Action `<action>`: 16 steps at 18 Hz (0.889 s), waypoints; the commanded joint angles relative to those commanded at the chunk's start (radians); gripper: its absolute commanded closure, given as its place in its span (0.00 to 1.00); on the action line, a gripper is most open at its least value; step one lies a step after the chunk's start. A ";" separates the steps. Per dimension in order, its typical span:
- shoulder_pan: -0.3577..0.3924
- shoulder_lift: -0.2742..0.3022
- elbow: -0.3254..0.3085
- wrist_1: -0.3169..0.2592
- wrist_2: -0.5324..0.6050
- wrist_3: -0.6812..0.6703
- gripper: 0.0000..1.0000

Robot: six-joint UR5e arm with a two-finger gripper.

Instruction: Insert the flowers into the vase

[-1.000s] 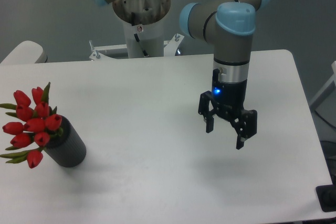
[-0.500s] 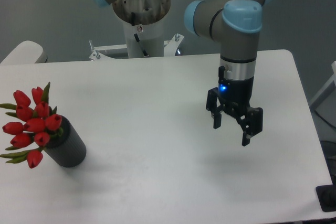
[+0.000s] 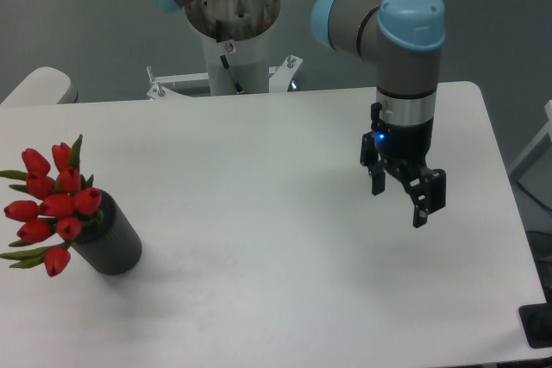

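Flowers (image 3: 52, 204) sit in the vase (image 3: 110, 243), red buds and green leaves sticking out of its mouth toward the left. Vase stands upright at the worktop's (image 3: 259, 170) left side near the front edge. Gripper (image 3: 402, 201) hangs over the right part of the worktop, well apart from the vase, fingers spread apart and holding nothing, blue light lit on its body. Arm comes down from the top right.

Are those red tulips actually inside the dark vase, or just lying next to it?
Inside. The flowers stick out of the mouth of the vase, stems hidden within. The gripper hangs far off, holding nothing.
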 joint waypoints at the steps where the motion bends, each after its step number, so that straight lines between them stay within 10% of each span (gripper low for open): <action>1: 0.000 0.000 0.005 -0.003 0.000 0.000 0.00; 16: 0.008 -0.002 0.017 -0.017 -0.002 0.000 0.00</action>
